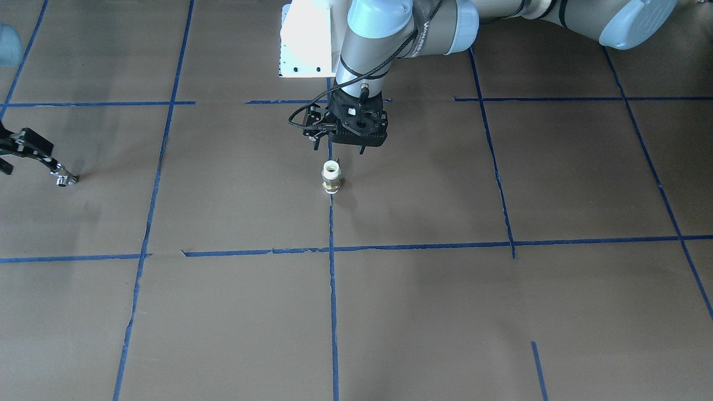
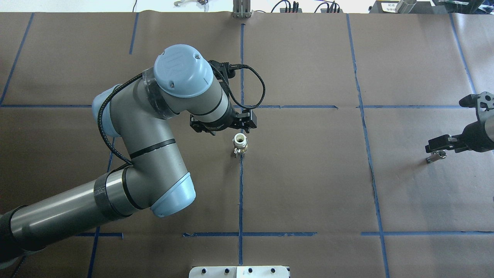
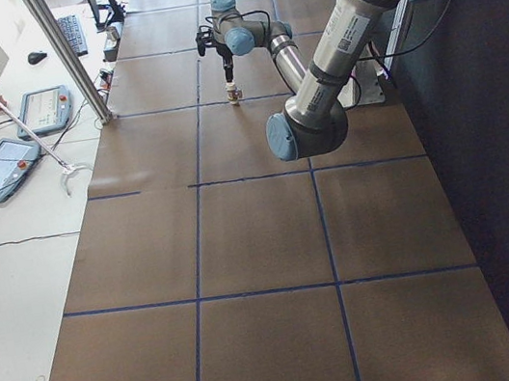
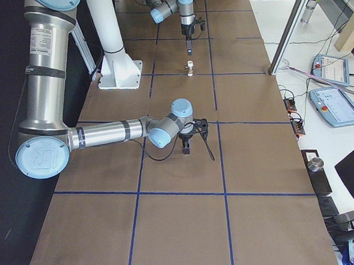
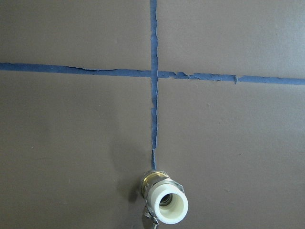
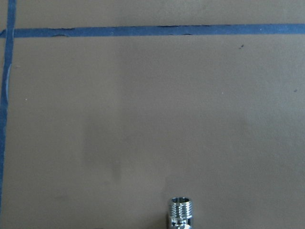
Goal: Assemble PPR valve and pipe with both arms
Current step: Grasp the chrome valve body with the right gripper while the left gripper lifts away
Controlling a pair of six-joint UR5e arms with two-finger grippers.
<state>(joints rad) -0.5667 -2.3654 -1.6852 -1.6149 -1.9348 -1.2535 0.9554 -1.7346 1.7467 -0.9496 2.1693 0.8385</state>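
Note:
The PPR valve [image 1: 331, 176], white on top with a brass base and a small lever, stands upright on the centre tape line. It also shows in the overhead view [image 2: 240, 144] and the left wrist view [image 5: 164, 204]. My left gripper [image 1: 340, 148] hangs just above and behind it, open and empty, with a gap to the valve's top. A small chrome threaded fitting [image 1: 67, 179] sits at the left edge of the front view, also in the overhead view [image 2: 436, 156] and the right wrist view [image 6: 181, 212]. My right gripper [image 1: 55, 170] is low, right at the fitting. It is open and does not grip the fitting.
Brown paper with blue tape lines [image 2: 241, 193] covers the table. The white robot base plate [image 1: 306, 39] stands behind the valve. An operator, tablets and cables [image 3: 6, 164] lie along the table edge opposite the base plate.

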